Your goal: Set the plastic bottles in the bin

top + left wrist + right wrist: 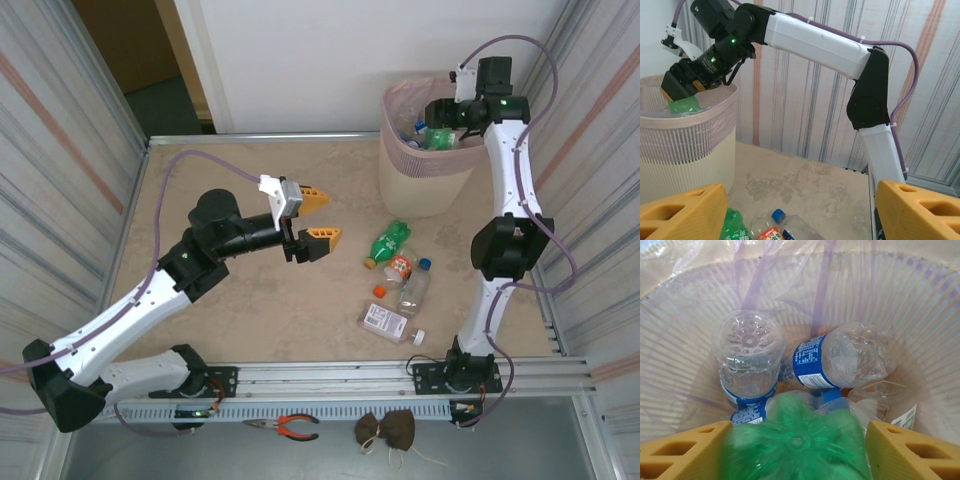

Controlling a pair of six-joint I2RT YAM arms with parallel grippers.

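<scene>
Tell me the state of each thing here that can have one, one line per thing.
Left gripper: jaws open, empty.
Right gripper: over the bin, jaws either side of the green bottle; gripping or letting go is unclear.
Green bottle: at the bin's mouth, not yet dropped in.
Bin: upright, lined, partly filled.
Binned bottles: jumbled, one of them base up.
Loose bottles: lying down outside the bin.

The left end effector (802, 212) has its yellow fingers wide apart, nothing between them. Beyond, the right end effector (682, 89) hangs over the pink-lined bin (685, 165), a green bottle (684, 106) at its fingers. A blue-capped bottle (790, 226) lies on the worktop (810, 180).
</scene>
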